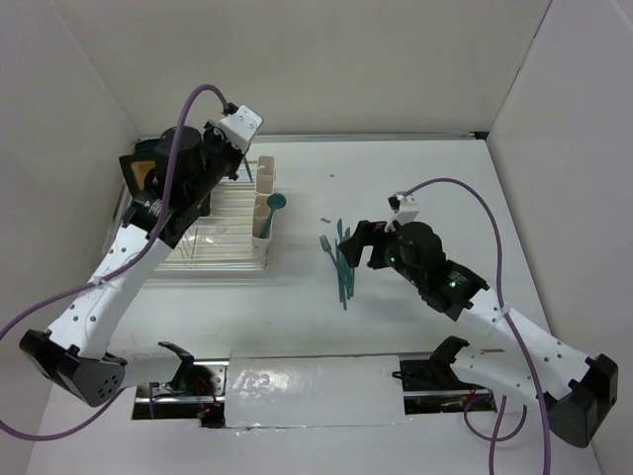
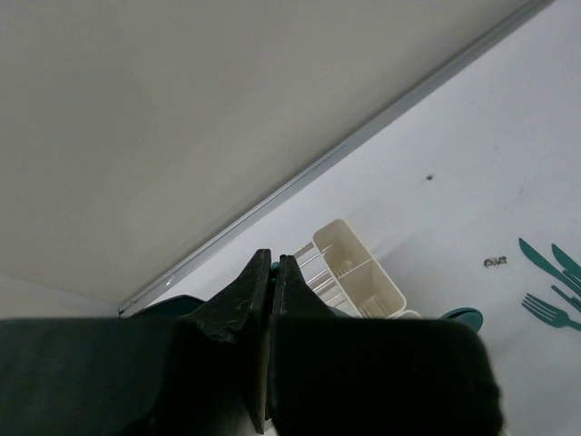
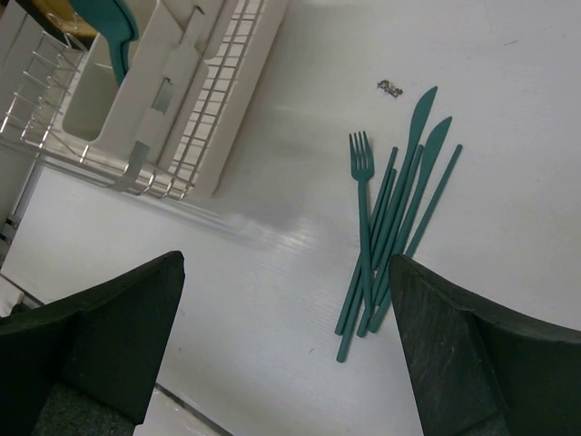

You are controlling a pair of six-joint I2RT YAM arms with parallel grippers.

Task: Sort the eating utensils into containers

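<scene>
The cream-white containers (image 1: 264, 203) stand in a row at the rack's right side, also seen in the left wrist view (image 2: 359, 272) and the right wrist view (image 3: 182, 73). A teal spoon (image 1: 276, 202) sticks up out of one cup. My left gripper (image 1: 244, 156) hangs above the far cup, shut on a thin teal utensil (image 1: 249, 170) of which a long part sticks out of the jaws. Several teal utensils (image 1: 343, 262) lie in a loose bundle on the table, among them a fork (image 3: 361, 159) and two knives (image 3: 420, 113). My right gripper (image 3: 283, 300) is wide open just above them.
A wire dish rack (image 1: 208, 237) sits left of the containers, with a tan-and-black board (image 1: 141, 174) standing in it. A tiny dark speck (image 1: 325, 216) lies on the table between cups and bundle. White walls close in the table on three sides.
</scene>
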